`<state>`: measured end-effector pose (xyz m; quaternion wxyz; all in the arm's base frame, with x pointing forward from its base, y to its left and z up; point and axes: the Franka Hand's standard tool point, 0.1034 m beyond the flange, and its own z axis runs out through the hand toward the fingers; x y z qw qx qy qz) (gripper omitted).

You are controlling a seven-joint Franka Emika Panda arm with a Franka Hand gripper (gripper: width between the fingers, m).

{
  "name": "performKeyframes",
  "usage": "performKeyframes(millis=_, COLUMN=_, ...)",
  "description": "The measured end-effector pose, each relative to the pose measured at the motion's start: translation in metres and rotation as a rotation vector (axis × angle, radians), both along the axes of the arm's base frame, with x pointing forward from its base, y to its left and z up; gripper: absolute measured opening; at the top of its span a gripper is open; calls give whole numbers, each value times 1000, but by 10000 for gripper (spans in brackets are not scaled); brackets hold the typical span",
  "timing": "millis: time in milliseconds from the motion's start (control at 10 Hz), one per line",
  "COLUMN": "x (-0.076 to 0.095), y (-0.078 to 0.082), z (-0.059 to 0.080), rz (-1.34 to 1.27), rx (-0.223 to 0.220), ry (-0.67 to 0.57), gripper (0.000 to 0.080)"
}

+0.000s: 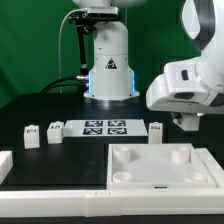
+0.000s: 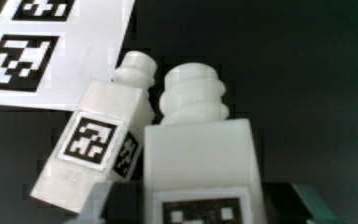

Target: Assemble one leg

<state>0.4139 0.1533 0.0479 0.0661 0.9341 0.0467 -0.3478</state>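
In the wrist view a white stubby leg (image 2: 201, 150) with a ribbed screw tip and a tag on its face sits between my fingers. My gripper (image 2: 201, 208) is shut on it. A dark finger (image 2: 311, 202) shows at its side. A second leg (image 2: 98, 145) with a tag stands apart from it. In the exterior view my gripper (image 1: 186, 122) hangs low on the right of the marker board (image 1: 105, 127), and the held leg shows just below the hand. Another leg (image 1: 155, 129) stands just beside the board.
The large white square panel (image 1: 165, 180) with round corner sockets lies in front of the gripper. Two more legs (image 1: 30, 136) (image 1: 55, 130) stand on the exterior view's left of the marker board (image 2: 34, 45). A white piece (image 1: 5, 166) lies at the far left edge.
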Motion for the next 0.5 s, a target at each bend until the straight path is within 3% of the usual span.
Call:
performKeyframes(millis=300, x=10, y=5, z=-2, rz=4, rx=80, ry=-295, gripper=287)
performKeyframes(millis=500, x=26, y=-3, z=12, rz=19, rx=105, ry=-408, gripper=287)
